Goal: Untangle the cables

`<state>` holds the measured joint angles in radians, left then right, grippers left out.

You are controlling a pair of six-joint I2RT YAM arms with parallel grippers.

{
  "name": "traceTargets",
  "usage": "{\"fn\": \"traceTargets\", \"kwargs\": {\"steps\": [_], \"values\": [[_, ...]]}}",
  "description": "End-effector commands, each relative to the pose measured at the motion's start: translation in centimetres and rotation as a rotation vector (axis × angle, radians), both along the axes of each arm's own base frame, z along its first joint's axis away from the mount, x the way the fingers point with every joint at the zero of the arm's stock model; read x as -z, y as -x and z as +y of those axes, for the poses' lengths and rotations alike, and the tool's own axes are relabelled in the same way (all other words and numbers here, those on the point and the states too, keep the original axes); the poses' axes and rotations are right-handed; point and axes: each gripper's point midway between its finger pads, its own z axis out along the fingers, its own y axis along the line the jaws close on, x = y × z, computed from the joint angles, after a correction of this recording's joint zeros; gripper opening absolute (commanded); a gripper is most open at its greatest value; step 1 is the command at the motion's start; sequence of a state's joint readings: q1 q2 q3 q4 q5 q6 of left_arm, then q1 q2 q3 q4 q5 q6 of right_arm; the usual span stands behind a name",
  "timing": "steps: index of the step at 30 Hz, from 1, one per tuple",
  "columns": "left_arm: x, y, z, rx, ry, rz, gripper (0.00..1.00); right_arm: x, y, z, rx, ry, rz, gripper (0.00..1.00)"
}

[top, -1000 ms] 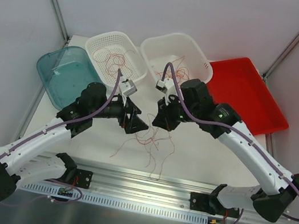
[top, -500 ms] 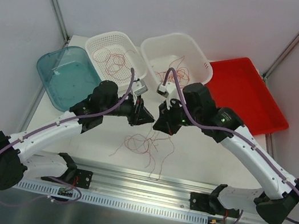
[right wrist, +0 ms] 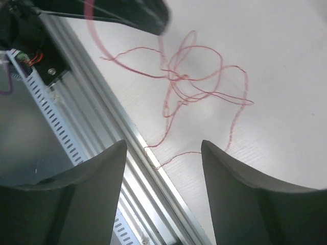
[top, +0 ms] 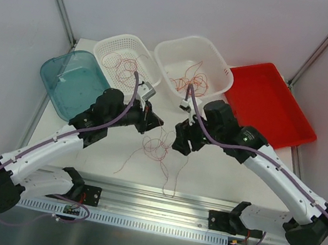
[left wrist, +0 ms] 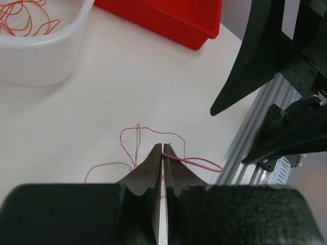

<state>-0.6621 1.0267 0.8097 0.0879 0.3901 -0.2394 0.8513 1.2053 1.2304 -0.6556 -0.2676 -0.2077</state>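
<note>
Left gripper (left wrist: 162, 149) is pinching one strand of the cables (top: 158, 146), fingers pressed together, at the tangle's 11 o'clock on the table (top: 225, 171). Right gripper (right wrist: 162, 153) is hovering at the tangle's 3 o'clock, fingers apart, gripping nothing. More strands are lying in the white tub (top: 221, 66) at 12 o'clock.

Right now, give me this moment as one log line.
left gripper: shut on cables | right gripper: open, empty | cables: tangled on table
</note>
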Motion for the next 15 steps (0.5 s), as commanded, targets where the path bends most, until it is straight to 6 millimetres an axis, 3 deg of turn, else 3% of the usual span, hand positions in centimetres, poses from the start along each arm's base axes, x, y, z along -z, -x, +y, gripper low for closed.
{"fn": "traceTargets", "kwargs": {"steps": [1, 4, 6, 10, 15], "values": [[-2.2, -0.5, 1.0, -0.066, -0.004, -0.052, 0.00, -0.1, -2.7, -1.6, 0.166, -0.033, -0.050, 0.64], [-2.2, -0.5, 1.4, -0.086, -0.014, -0.048, 0.00, 1.1, -4.6, -2.9, 0.290, -0.049, -0.029, 0.65], [-2.7, -0.5, 1.6, -0.097, -0.005, -0.060, 0.00, 3.4, -5.1, -3.6, 0.334, -0.022, 0.007, 0.65], [-2.8, -0.1, 2.1, -0.103, -0.016, -0.052, 0.00, 7.4, -5.5, -2.5, 0.338, 0.000, 0.093, 0.65], [-3.8, 0.0, 2.7, -0.122, -0.015, -0.076, 0.00, 11.0, -5.8, -0.5, 0.322, -0.012, 0.183, 0.64]]}}
